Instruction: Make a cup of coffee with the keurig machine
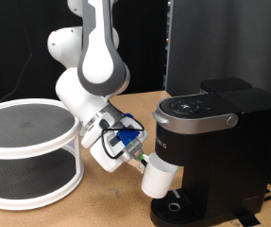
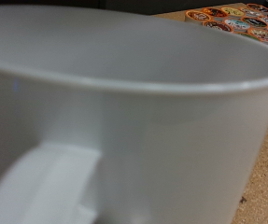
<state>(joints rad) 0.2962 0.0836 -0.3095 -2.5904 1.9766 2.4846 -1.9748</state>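
The white cup [image 1: 160,178] hangs tilted at the tip of my gripper [image 1: 143,165], just above the round drip tray [image 1: 177,204] at the front of the keurig machine [image 1: 220,142]. The gripper is shut on the cup. The machine is black and boxy, and its silver-rimmed lid [image 1: 196,111] is down. In the wrist view the cup [image 2: 124,121] fills nearly the whole picture, with its handle [image 2: 40,187] close to the camera. My fingers do not show there.
A white two-tier round rack [image 1: 26,151] stands on the wooden table at the exterior view's left. Several coffee pods [image 2: 241,19] lie in a group on the table in the wrist view. Dark panels stand behind the arm.
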